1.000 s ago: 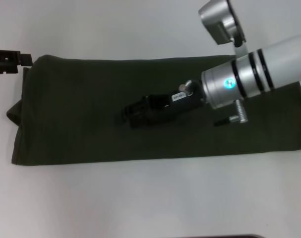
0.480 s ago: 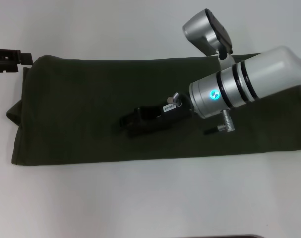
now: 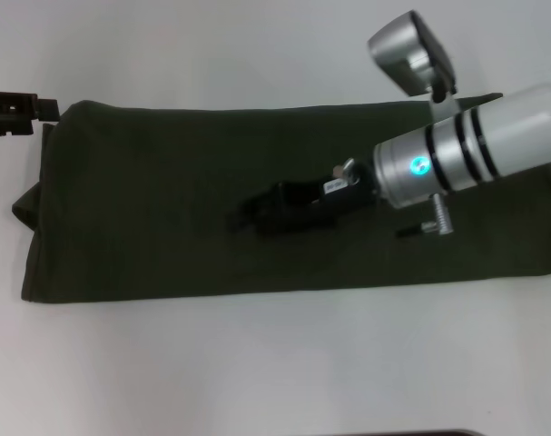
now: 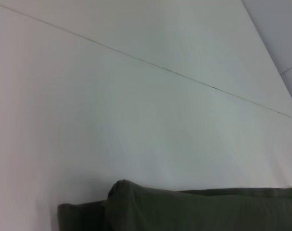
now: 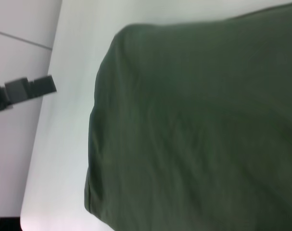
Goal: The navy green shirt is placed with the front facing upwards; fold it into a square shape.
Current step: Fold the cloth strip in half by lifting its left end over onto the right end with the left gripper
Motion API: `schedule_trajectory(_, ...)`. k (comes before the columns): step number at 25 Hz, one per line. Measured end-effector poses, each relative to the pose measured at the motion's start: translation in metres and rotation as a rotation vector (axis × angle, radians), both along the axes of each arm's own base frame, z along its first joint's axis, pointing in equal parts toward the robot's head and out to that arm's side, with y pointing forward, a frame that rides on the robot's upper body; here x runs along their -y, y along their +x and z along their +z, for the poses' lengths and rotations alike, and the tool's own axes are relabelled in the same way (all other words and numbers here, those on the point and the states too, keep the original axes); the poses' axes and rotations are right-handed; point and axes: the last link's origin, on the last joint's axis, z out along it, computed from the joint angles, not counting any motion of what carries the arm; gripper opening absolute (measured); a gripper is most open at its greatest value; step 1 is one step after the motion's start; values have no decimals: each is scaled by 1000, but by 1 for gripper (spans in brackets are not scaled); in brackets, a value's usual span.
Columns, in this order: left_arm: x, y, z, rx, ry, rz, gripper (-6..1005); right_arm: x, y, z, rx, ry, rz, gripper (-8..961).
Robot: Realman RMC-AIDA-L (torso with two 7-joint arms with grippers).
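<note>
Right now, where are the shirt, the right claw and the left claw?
navy green shirt (image 3: 139, 209): head view, flat folded cloth, left part.
right claw (image 3: 248, 211): head view, fingertips over the shirt's middle.
left claw (image 3: 16, 109): head view, black body beside the shirt's far left corner.

White table (image 3: 257, 363), a thin dark seam line (image 4: 150, 62) across its surface.
</note>
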Motion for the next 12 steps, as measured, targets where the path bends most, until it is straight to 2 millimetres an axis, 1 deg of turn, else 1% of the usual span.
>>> schedule_trajectory(6, 1, -1, 0, 2, -1, 5, 603, -6, 9, 20, -16, 49, -32, 650)
schedule_trajectory(12, 1, -1, -1, 5, -4, 6, 603, -7, 31, 39, 33, 83, -76, 650)
